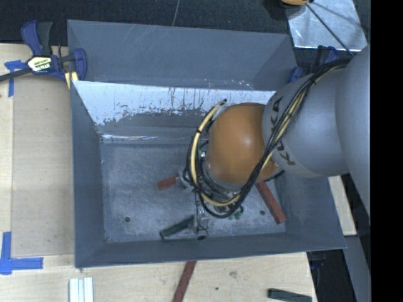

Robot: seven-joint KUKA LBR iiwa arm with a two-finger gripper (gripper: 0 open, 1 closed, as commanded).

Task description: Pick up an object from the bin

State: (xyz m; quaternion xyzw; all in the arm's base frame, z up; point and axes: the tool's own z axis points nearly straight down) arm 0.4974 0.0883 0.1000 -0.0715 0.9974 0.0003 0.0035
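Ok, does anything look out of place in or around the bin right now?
Yes: a reddish-brown stick lies outside the bin, on the surface just past its near wall. It resembles the reddish-brown strip inside at the right, so it may have dropped out. A dark green piece also lies outside, past the near wall at the lower right.

My arm (327, 124) is a broad silver-grey casing lettered KUKA in black; an orange dome (236, 143) caps my wrist — black and yellow cables (199, 140) loop it; my gripper (200, 225) is pale metal.

My surroundings, far side: dark matte surface (157, 2). Left side: pale tan surface (38, 168). Far right: shiny metal sheet (341, 10), brightly lit.
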